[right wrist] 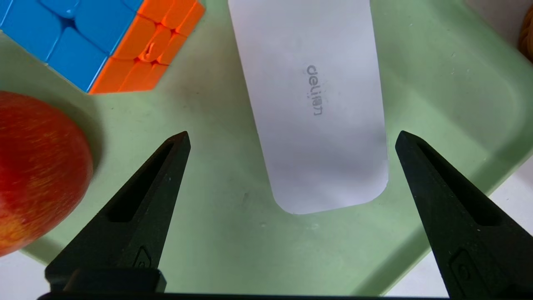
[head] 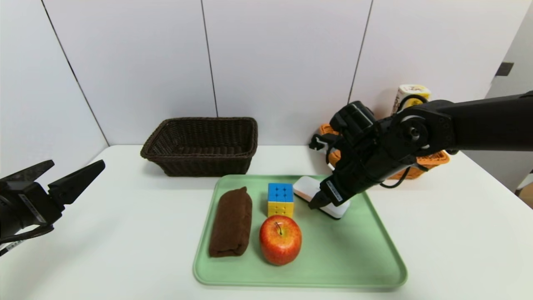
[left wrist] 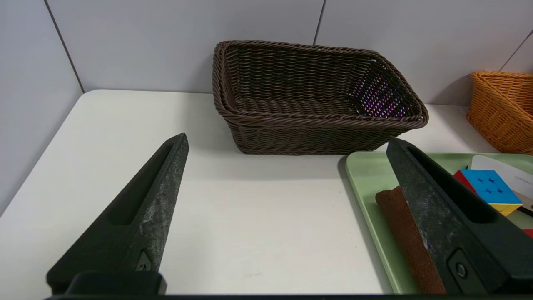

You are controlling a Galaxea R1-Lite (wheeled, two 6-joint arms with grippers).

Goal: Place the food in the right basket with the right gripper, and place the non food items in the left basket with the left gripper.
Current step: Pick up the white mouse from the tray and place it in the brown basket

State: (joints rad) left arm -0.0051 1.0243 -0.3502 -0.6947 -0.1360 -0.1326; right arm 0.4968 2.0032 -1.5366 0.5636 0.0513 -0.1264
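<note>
One apple (head: 280, 240), one puzzle cube (head: 280, 199), one brown cloth bundle (head: 231, 221) and one white case (head: 308, 191), four things on a single green tray (head: 341, 262)! The cloth lies along the tray's left edge, the apple sits between the middle and the near edge, the cube just behind it, and the case slants nearby towards the far edge. Beneath it all, a white desk (head: 125, 233), pale wall panels (head: 283, 62) rising behind.

Now the baskets, two of them! The dark brown basket (head: 200, 158), near the desk's far edge, left of centre, has nothing inside. The orange basket (head: 433, 160), towards the far right corner, is partly hidden by the arm; one snack box (head: 413, 89) stands up there.

And the right gripper (right wrist: 293, 135) hangs over the tray, fingers wide apart, the case between them in view, nothing clamped! The left gripper (left wrist: 287, 137) hovers at the desk's left side, fingers apart and empty.
</note>
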